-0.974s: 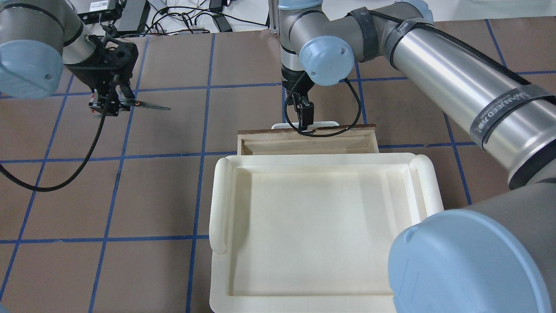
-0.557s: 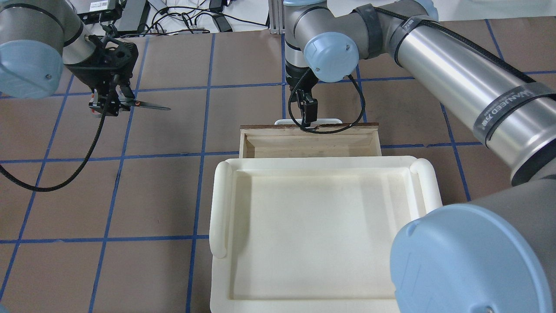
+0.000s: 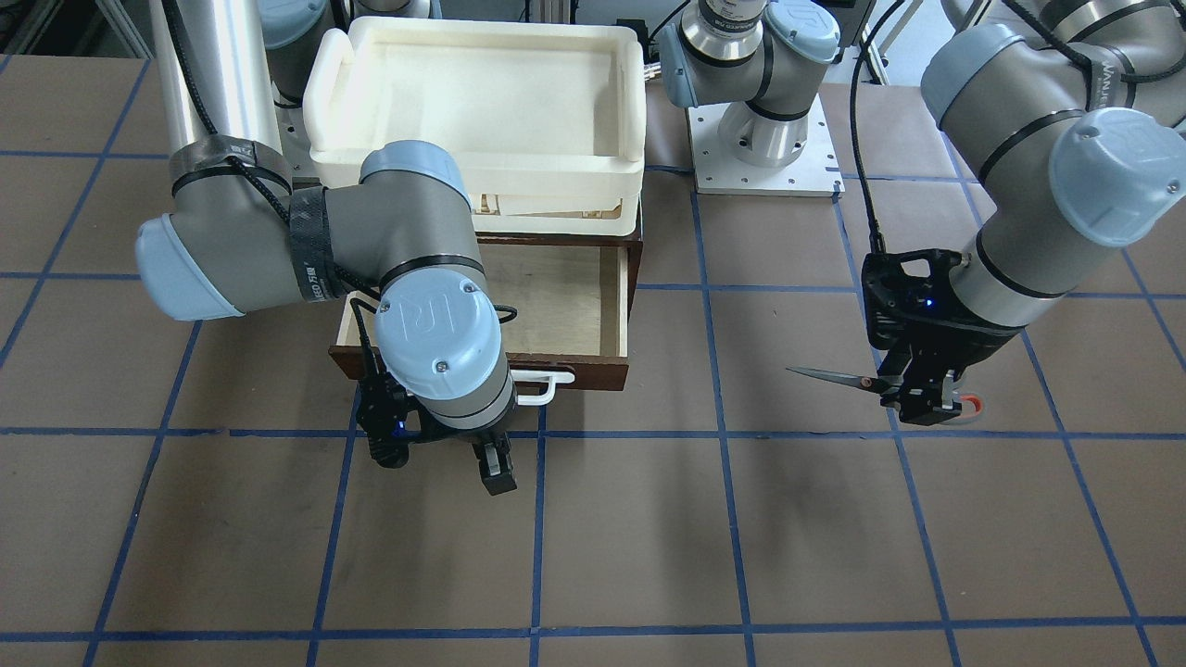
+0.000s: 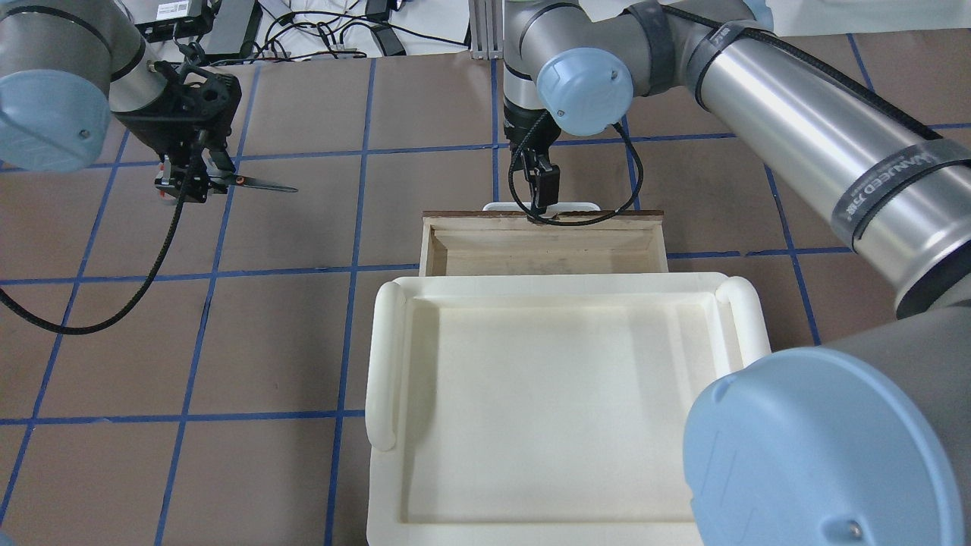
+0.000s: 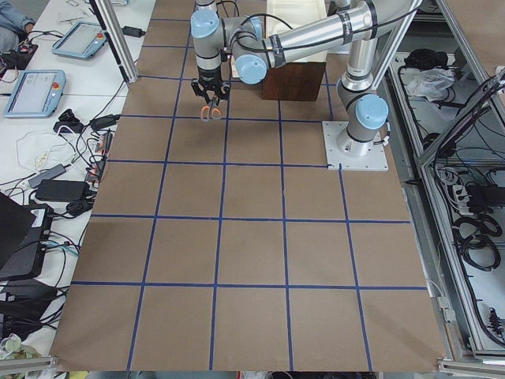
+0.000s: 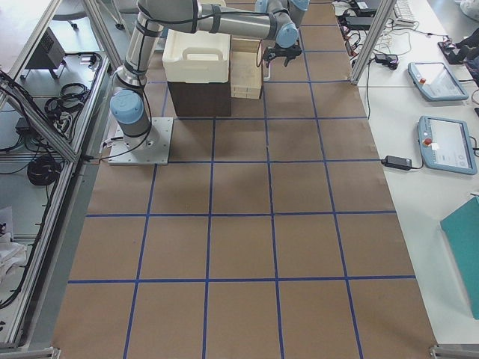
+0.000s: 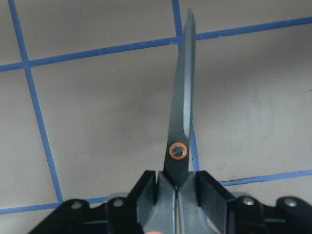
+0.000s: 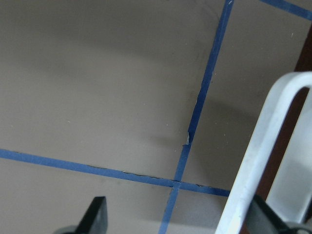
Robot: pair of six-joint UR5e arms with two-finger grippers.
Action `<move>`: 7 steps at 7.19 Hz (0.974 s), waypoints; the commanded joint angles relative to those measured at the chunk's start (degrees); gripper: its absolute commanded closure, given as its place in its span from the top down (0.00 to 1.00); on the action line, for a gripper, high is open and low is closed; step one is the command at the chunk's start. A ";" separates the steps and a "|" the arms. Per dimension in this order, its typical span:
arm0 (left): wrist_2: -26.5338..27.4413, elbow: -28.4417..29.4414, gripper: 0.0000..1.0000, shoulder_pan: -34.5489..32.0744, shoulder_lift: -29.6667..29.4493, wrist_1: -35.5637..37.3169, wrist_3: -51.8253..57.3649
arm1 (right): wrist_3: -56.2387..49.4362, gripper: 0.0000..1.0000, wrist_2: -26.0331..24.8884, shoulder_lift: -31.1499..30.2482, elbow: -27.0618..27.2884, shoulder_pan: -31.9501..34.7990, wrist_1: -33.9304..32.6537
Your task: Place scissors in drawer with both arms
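Note:
My left gripper (image 3: 917, 403) is shut on the scissors (image 3: 839, 377) at their grey and orange handles and holds them level above the table, well to the side of the drawer. The dark blades point toward the drawer; they also show in the overhead view (image 4: 262, 185) and in the left wrist view (image 7: 181, 122). The dark brown drawer (image 3: 593, 375) stands pulled out, its pale plywood inside bare. My right gripper (image 3: 440, 463) is open, one finger hooked behind the drawer's white bar handle (image 3: 547, 384). In the right wrist view the handle (image 8: 263, 146) lies close by the right-hand finger (image 8: 265, 217).
A cream-white plastic tray (image 4: 387, 356) sits on top of the brown cabinet above the drawer. The right arm's elbow (image 3: 408, 213) hangs over the drawer's left part. Brown table surface with blue tape lines lies all around. Cables and boxes (image 4: 227, 23) lie at the far edge.
My right gripper has drawn away from the cabinet, and the drawer front has come a little further out with it. The left gripper with the scissors has stayed still.

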 commanded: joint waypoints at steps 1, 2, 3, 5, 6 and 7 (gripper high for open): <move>-0.16 0.00 0.00 0.09 -0.07 0.00 0.00 | -0.44 1.00 0.09 1.04 -1.05 -0.08 0.01; -0.16 0.00 0.00 0.09 -0.08 0.00 0.00 | -0.53 1.00 0.26 1.13 -1.50 -0.17 -0.08; -0.16 0.00 0.00 0.09 -0.08 0.00 0.00 | -0.61 1.00 0.44 1.14 -1.50 -0.43 -0.08; -0.16 -0.09 0.00 0.09 -0.16 0.00 0.00 | -1.57 1.00 0.01 1.22 -1.59 -0.61 -0.08; -0.16 -0.09 0.00 0.18 -0.16 0.00 0.09 | -2.02 1.00 -0.17 1.83 -1.85 -0.87 -0.08; -0.16 -0.09 0.00 0.18 -0.08 0.00 0.00 | -1.93 1.00 -0.17 2.53 -2.98 -0.87 -0.08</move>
